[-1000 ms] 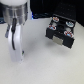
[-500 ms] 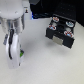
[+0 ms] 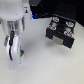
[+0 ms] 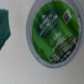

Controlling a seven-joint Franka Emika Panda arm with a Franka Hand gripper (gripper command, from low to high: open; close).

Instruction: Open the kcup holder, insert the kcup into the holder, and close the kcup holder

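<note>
The kcup (image 4: 52, 30) fills much of the wrist view, a white cup with a green printed top, standing upright on the white table. In the exterior view only a sliver of the kcup (image 3: 21, 51) shows as a small green patch beside the arm's lower end, at the exterior view's left. My gripper (image 3: 15, 52) hangs right over it, and its pale fingers look spread, so it appears open and holds nothing. The kcup holder (image 3: 62, 36), a black box, stands at the exterior view's right with its tray (image 3: 61, 23) of round slots showing several pods.
A teal shape (image 4: 6, 25) sits at one edge of the wrist view; what it is I cannot tell. Dark equipment (image 3: 50, 6) lies behind the holder at the back of the white table (image 3: 45, 65).
The arm has shifted only slightly over the kcup. The holder and its pods have not moved.
</note>
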